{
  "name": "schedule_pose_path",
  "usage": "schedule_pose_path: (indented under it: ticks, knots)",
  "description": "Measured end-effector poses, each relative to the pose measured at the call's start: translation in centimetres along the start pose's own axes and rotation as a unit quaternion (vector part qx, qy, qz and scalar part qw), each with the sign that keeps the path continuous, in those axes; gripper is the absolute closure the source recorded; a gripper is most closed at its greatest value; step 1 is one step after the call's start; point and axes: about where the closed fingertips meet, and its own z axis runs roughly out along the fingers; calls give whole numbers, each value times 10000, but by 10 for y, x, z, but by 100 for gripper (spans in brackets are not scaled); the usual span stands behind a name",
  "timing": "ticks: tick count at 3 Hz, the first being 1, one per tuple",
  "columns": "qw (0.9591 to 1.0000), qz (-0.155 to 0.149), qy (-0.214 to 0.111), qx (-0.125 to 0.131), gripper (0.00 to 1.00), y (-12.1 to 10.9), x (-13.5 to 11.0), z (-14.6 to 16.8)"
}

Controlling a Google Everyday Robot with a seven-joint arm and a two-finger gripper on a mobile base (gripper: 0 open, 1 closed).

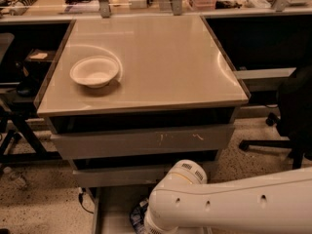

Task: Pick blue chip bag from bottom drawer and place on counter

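1. The blue chip bag (138,214) lies on the floor of the open bottom drawer (111,209), near its middle. You see only a dark-blue sliver of it beside the white arm (229,204), which covers the rest.
2. The gripper is out of sight under the arm's wrist at the lower edge, over the drawer. You cannot tell whether it is spread, pressed together or pinching anything.
3. Expect the bag to be very light, soft and crinkly, with slick foil and fragile chips inside.
4. Pinch it by a sealed end seam or a raised fold, not the puffed middle.
5. No brand or lettering can be read on it.
6. The counter (161,57) carries a white bowl (94,72) towards its left.
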Motion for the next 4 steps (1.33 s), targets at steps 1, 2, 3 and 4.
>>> schedule_pose_path:
  ticks: [1,2,3,4]
  knots:
    - [9996,265,1,2,0,0,-2,0]
    - [9996,266,0,1,0,0,-2,0]
    - [9986,431,-221,-222,0,3,-12,34]
    - [9953,712,-524,-389,0,-5,-19,82]
